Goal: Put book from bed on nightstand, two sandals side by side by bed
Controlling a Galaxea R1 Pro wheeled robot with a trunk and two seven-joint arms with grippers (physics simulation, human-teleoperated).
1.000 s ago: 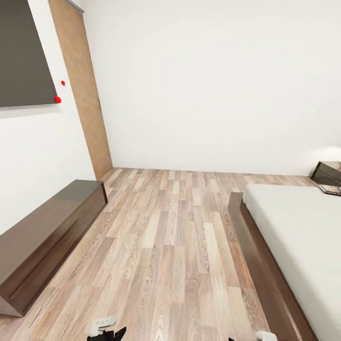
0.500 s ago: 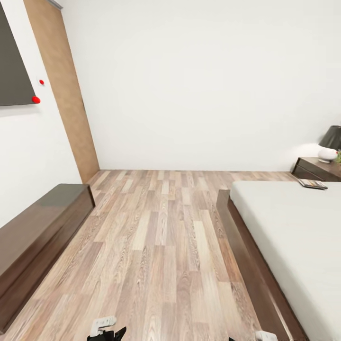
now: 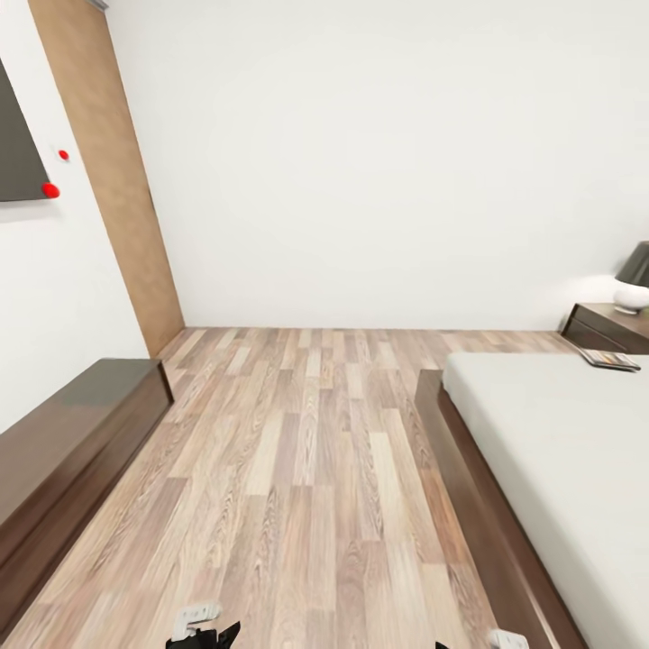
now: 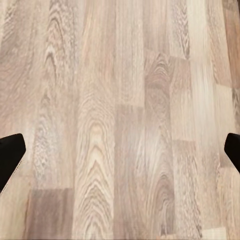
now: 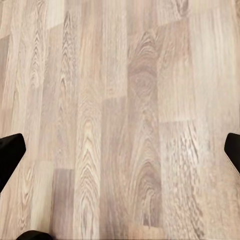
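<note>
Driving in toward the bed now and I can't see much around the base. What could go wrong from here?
1. The bed has a dark frame edge running beside the open floor; the base could clip it.
2. The book lies at the mattress's far corner near the nightstand, probably a long reach.
3. The bench narrows the path on the left.

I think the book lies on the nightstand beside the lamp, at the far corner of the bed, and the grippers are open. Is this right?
Not quite. In the head view the book lies on the bed, at its far corner, in front of the nightstand with the lamp. Both the left gripper and the right gripper are indeed open.
</note>
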